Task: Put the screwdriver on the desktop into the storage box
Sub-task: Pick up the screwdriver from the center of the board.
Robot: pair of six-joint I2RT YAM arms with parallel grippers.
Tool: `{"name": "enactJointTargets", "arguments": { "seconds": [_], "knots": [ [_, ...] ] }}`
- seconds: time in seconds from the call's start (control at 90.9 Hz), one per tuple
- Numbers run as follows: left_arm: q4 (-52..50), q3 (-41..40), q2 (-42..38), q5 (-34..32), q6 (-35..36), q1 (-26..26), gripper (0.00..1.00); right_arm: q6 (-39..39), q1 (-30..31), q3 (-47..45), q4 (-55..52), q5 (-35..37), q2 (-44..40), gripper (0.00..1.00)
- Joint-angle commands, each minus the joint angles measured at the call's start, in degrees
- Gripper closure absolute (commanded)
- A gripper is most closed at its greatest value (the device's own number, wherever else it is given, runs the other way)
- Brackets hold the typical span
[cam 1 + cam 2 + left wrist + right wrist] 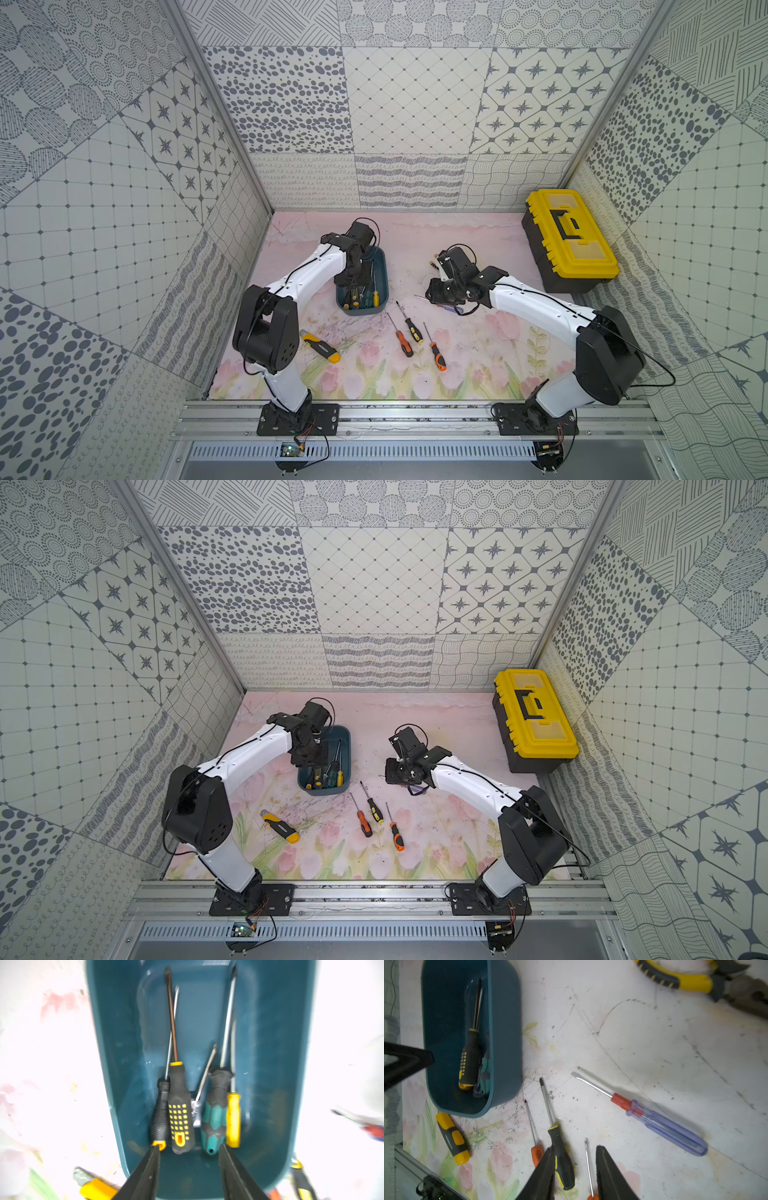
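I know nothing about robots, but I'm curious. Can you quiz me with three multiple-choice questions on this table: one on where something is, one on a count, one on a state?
1. Where is the yellow-and-black plastic toolbox?
A. Far right corner of the pink flowered desktop
B. Front edge, middle
C. Lifted by an arm

2. How many screwdrivers lie loose on the desktop?
A. One
B. Four
C. Nine

3. The left gripper, above the dark teal plastic storage tub, is:
A. Open, empty
B. Shut on a screwdriver
C. Shut on a knife

Answers:
1 A, both top views show it there.
2 B, two orange-handled screwdrivers, a black-and-yellow-handled screwdriver and a clear violet-handled screwdriver.
3 A, its jaws stand apart with nothing between.
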Motion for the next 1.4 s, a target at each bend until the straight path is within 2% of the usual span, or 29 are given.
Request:
{"name": "enactJointTargets", "arguments": {
  "seconds": [0.0,0.132,0.275,0.836,1.167,1.387],
  "knots": [
    [12.1,-8.7,-10.8,6.3,-15.5,0.4,0.49,-5.7,3.8,3.9,-2.9,-0.6,4.1,0.63],
    [19.3,-18.3,-17.9,8.7,-28.0,0.5,0.49,-7.2,5.8,7.0,-5.9,0.6,9.7,0.62],
    [23.3,-26.3,-21.5,9.7,-32.7,0.6,0.49,-8.3,6.5,8.8,-6.3,-0.2,13.9,0.62],
    [22.0,-31.3,-28.3,6.2,-34.0,1.4,0.5,-10.7,10.3,16.6,-12.7,4.8,23.1,0.66],
    [19.5,-33.3,-32.6,2.7,-35.7,1.6,0.52,-8.6,11.8,18.7,-16.9,12.1,26.3,0.77],
    [16.8,-33.3,-34.8,0.2,-36.1,1.7,0.53,-6.3,11.9,19.3,-17.2,12.7,24.8,0.9]
  ]
}}
